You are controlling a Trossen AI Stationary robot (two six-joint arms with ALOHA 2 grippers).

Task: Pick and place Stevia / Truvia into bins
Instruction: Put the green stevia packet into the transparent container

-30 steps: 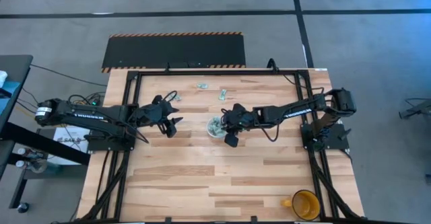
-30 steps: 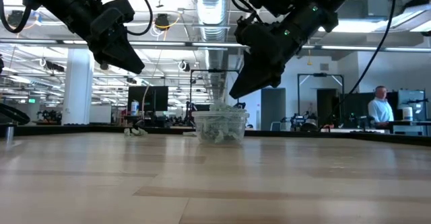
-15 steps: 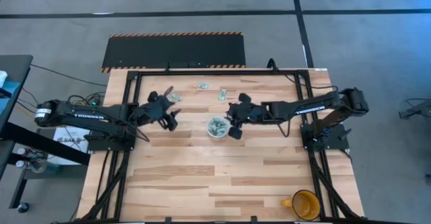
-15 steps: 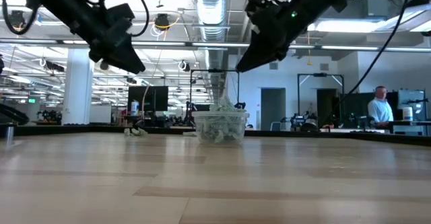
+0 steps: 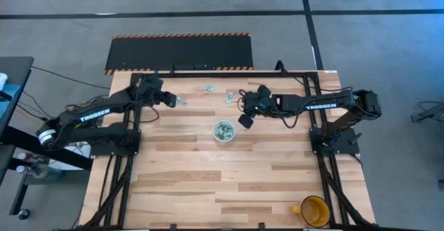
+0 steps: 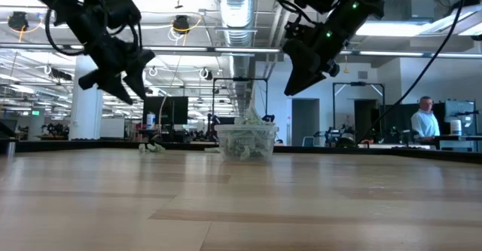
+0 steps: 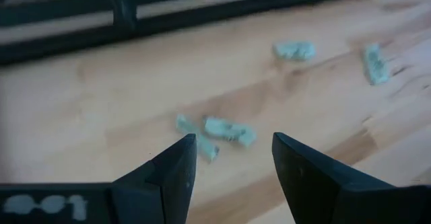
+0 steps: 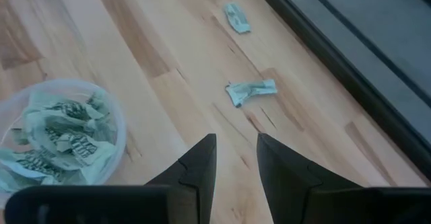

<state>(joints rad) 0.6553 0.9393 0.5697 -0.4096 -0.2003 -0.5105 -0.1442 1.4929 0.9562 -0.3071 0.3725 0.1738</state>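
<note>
The worktop (image 5: 229,168) is a pale wooden butcher-block slab in a dark frame, set in an open hall with a grey floor. The clear plastic cup (image 5: 223,131) stands near the worktop's middle, already heaped with Stevia sachets (image 8: 60,140). Four loose sachets remain along the far edge: two (image 7: 229,131) directly ahead of my left gripper (image 7: 232,158), whose fingers are spread and empty, and two (image 8: 250,89) beyond my right gripper (image 8: 236,158), jaws slightly parted, nothing held. Both grippers hover above the wood. I judge the sachets light, thin and limp; they lie flat, so each should be pinched across its narrow width, fingertips pressed to the surface, preferably at a crumpled raised fold.
</note>
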